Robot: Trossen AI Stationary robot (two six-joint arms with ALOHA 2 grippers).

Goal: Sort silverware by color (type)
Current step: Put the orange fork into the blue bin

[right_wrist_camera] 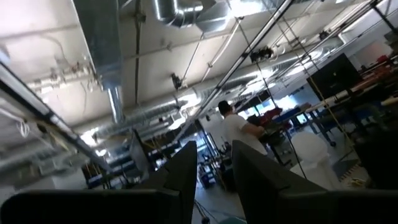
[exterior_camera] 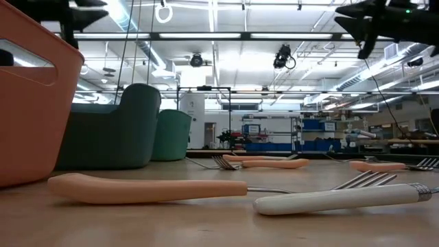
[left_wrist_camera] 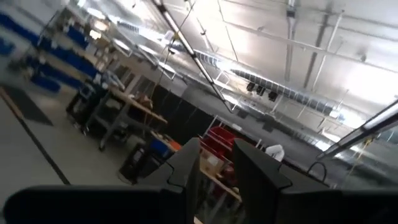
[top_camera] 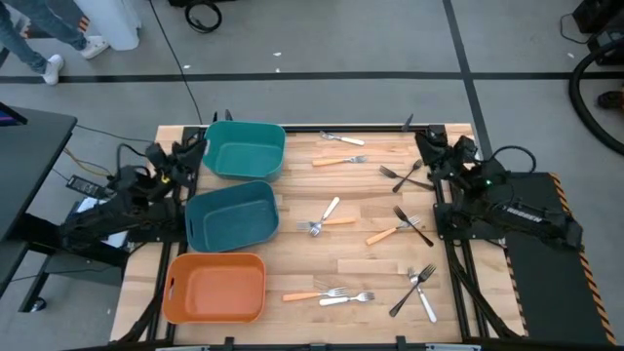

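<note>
The silverware lies scattered flat on the wooden table (top_camera: pixel 292 244), to the right of the bins. There are orange-handled forks (top_camera: pixel 339 161) (top_camera: pixel 385 234), white-handled forks (top_camera: pixel 327 213) (top_camera: pixel 346 299) and black forks (top_camera: pixel 405 175) (top_camera: pixel 414 226). In the low view an orange-handled fork (exterior_camera: pixel 147 189) and a white-handled fork (exterior_camera: pixel 336 199) lie nearest. My left gripper (top_camera: pixel 203 144) (left_wrist_camera: pixel 216 149) is raised at the far left, beside the far teal bin, open and empty. My right gripper (top_camera: pixel 426 144) (right_wrist_camera: pixel 214 149) is raised at the far right, open and empty.
Three bins stand in a row along the table's left side: a teal bin (top_camera: pixel 244 148) at the far end, a second teal bin (top_camera: pixel 232 214) in the middle and an orange bin (top_camera: pixel 214 288) nearest. A person (right_wrist_camera: pixel 239 134) stands in the room beyond.
</note>
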